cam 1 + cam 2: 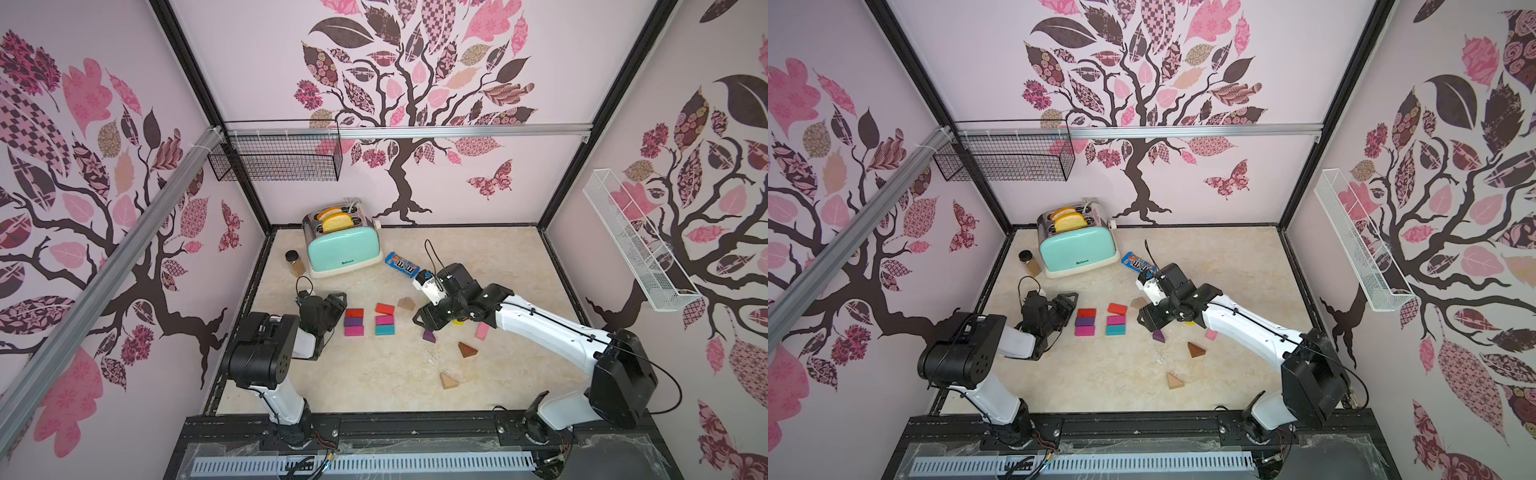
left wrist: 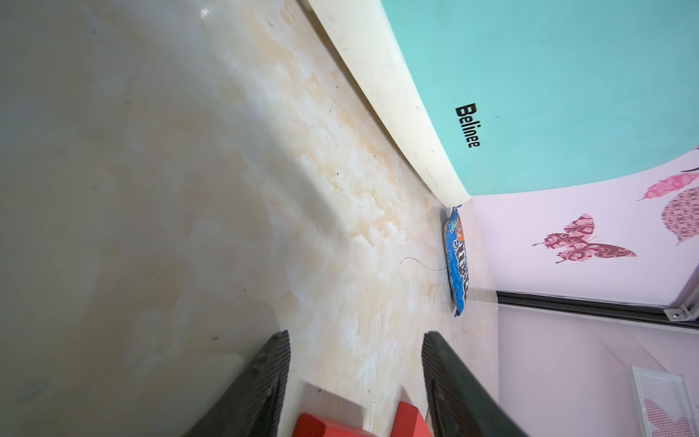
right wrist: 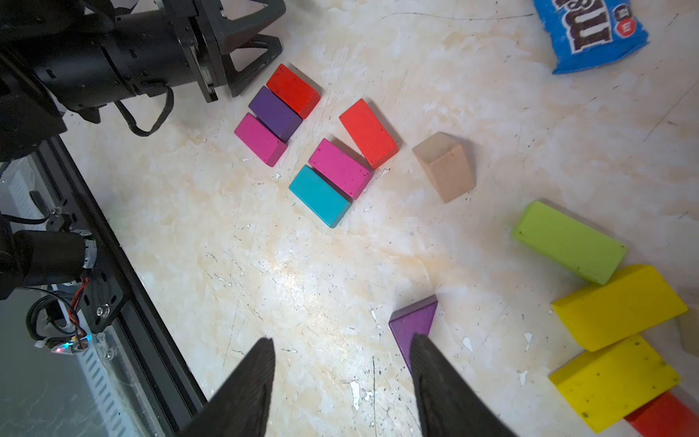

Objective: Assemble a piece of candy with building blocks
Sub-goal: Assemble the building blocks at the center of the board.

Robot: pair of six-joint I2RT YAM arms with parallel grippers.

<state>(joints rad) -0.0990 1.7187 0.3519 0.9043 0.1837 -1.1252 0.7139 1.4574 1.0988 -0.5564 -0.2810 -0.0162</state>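
Centrally, six flat building blocks (image 1: 384,320) in two columns of three on the marbled beige surface (image 1: 374,386): red, purple, magenta; red, magenta, teal. Tan, purple and brown triangles (image 1: 467,350) scattered nearby. Green block (image 3: 567,242): seen in the right wrist view only, hidden beneath the right arm (image 1: 540,328) in both top views. Left gripper (image 2: 355,336), right gripper (image 3: 340,340): both released, empty. Walls (image 1: 249,62): pink tree decals.

My left gripper (image 2: 355,340) reaches forward, low and nearly level, jaws parted and empty. My right gripper (image 3: 342,342) angles downward, jaws likewise apart.
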